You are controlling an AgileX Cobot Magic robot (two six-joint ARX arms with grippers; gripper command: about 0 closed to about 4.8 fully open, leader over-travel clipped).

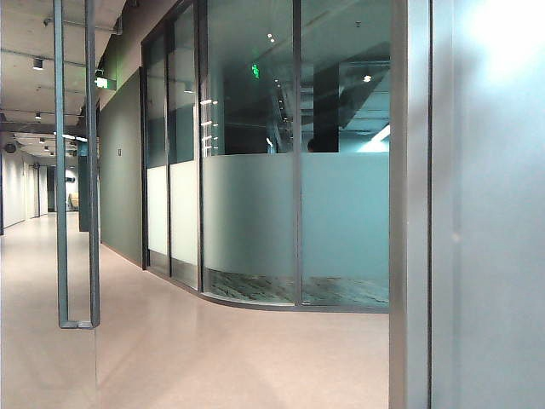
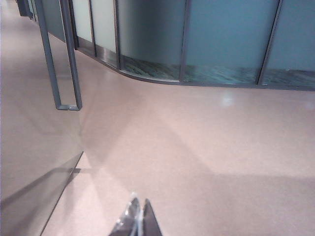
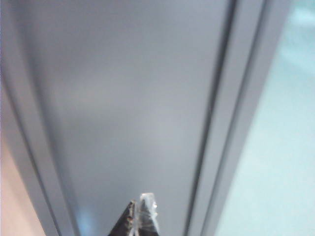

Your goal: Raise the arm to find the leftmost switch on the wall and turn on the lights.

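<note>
With its fingertips pressed together and nothing between them, the right gripper (image 3: 140, 216) points at a flat grey panel (image 3: 123, 108) close ahead, a grey metal frame post (image 3: 224, 123) running along beside it and pale frosted glass (image 3: 280, 147) past that. Over on the other arm, the left gripper (image 2: 138, 221) is closed and empty too, hanging low over the pinkish floor (image 2: 197, 147), with the looped metal door handle (image 2: 61, 64) on a glass door off to one side and the curved glass partition (image 2: 221, 39) well beyond. Neither arm shows in the exterior view, which takes in a corridor, the same curved partition (image 1: 255, 213) and a grey post (image 1: 410, 204) near the right edge. And the switch? No switch panel is visible in any of the three views, so its place cannot be told. The search is the step in hand, and it looks barely begun. To do it well, the right arm likely wants a slow, steady lift, wrist camera kept square to the wall so a plate can come into view, fingers kept closed for a firm one-point press, and enough standoff not to scrape the panel.
</note>
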